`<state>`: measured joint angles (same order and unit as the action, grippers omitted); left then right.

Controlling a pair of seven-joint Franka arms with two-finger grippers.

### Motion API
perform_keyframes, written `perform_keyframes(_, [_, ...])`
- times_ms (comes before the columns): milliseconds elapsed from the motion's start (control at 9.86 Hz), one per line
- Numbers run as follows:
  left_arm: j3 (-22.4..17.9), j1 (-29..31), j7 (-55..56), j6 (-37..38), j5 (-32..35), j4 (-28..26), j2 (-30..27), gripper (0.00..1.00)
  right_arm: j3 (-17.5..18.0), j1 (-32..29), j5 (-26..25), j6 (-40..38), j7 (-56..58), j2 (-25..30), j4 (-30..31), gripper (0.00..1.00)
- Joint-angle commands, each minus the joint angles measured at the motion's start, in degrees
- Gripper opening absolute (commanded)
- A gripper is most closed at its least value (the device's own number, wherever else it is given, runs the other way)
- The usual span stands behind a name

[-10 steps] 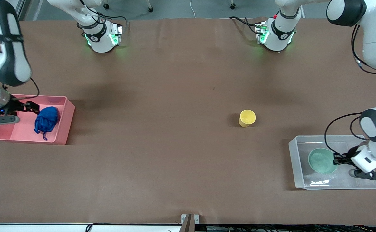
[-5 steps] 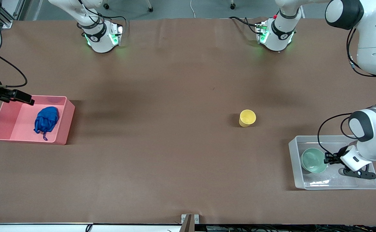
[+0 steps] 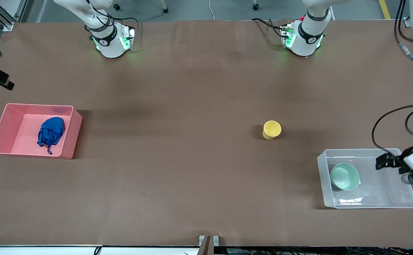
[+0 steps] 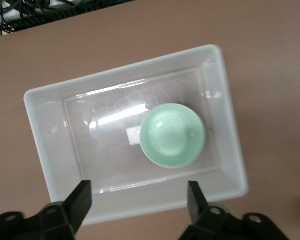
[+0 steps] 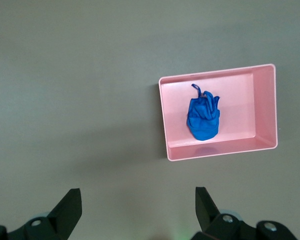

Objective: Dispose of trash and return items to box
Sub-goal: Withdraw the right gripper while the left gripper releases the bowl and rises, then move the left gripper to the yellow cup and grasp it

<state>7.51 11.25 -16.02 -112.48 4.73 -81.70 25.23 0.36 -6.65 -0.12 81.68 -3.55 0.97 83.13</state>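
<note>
At the right arm's end of the brown counter (image 3: 178,177), the pink bin (image 3: 72,136) sits well apart from the yellow cup (image 3: 271,129), with the blue trash (image 3: 51,131) lying inside it, against the wall that faces the cup. The right pincer (image 5: 137,205) hangs high above the bare counter beside that bin, its two fingers (image 5: 69,206) spread wide and holding nothing; in the front view only a dark tip of it shows at the frame's edge, the rest cut off. A broad stretch of open counter runs from the pink bin to the cup, which stands upright and alone, its mouth open. Nearer the front camera than the cup, toward the left arm's end, the clear box (image 3: 321,170) holds the mint-green bowl (image 3: 344,176), upright on the box floor, just beside the wall closest to the cup. A small white sticker (image 4: 133,135) shows through the floor beside the bowl. The left pincer (image 3: 383,161) hangs over the box's rim away from the front camera, fingers (image 4: 81,197) parted wide, empty, clear of the bowl. Its arm is cut off by the frame.
</note>
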Motion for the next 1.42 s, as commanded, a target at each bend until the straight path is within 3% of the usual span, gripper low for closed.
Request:
perform_keyframes(0, [3.89,-0.27,5.62,-0.55,1.33,-14.31,-9.37,0.94,0.70,-1.08,-0.14,-0.73,0.30,-0.88,0.53,1.00])
perform_keyframes(304, [12.06,-0.09,13.36,-1.86,0.63,-26.45,-15.90,0.94,0.96,-1.00,-0.06,-0.64,1.00,-0.26,1.77,1.00])
perform_keyframes(710, [19.98,-0.18,23.47,-17.03,-0.16,-41.22,-17.06,0.94,0.87,-1.08,-0.06,1.11,4.87,-0.44,1.42,1.00])
perform_keyframes(913, [22.18,-0.44,27.16,-29.05,-0.07,-47.91,-15.14,0.94,0.87,-1.17,0.12,1.20,4.87,-0.35,1.42,1.00])
perform_keyframes(1217, [23.43,-2.63,28.59,-33.67,0.72,-48.11,-8.11,0.91,0.87,-1.17,0.29,1.03,4.87,-0.35,1.42,1.00])
perform_keyframes(1319, [23.43,-2.64,28.59,-34.81,0.72,-48.11,-6.70,0.81,0.87,-1.26,0.29,0.94,4.87,-0.35,1.42,1.00])
